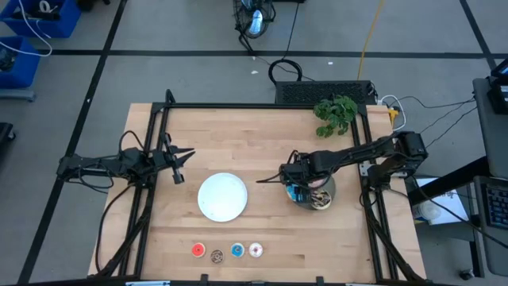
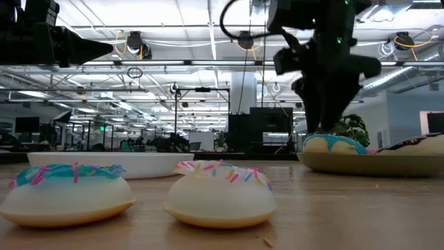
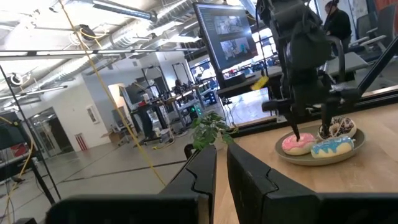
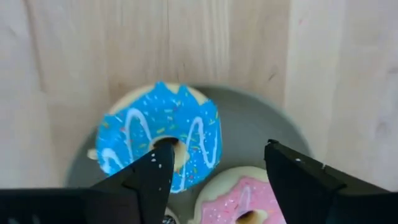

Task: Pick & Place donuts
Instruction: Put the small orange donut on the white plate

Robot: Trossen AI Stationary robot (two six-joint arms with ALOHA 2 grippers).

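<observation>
Nearest the lens in the right wrist view, the right gripper (image 4: 217, 177) hung straight over the round grey plate (image 4: 261, 118), its two dark fingers spread apart and holding nothing. One fingertip sat over the hole of the blue-iced sprinkled ring donut (image 4: 158, 140); the other stood past that donut's rim, above bare plate. Just beside the blue donut, at about five o'clock from it in that view, lay the pink-iced ring donut (image 4: 239, 205), only partly seen. The left wrist view showed a third, chocolate-iced sprinkled donut (image 3: 339, 126) sharing the same plate.

Outward across the wooden table (image 1: 238, 127), in the overhead view, the empty round white plate (image 1: 222, 196) lay at nine o'clock from the grey one. Near the front edge, a row of four tiny donuts (image 1: 226, 251) waited: red, brown, blue, white-pink. The left gripper (image 1: 179, 164) idled farther toward nine o'clock, its fingers nearly together and empty.

The three donuts were crowded, which I judged the main hazard: a descending finger could catch the pink donut and nudge it off the plate. A pinch across one side of the ring might also slip and tip the blue donut.
</observation>
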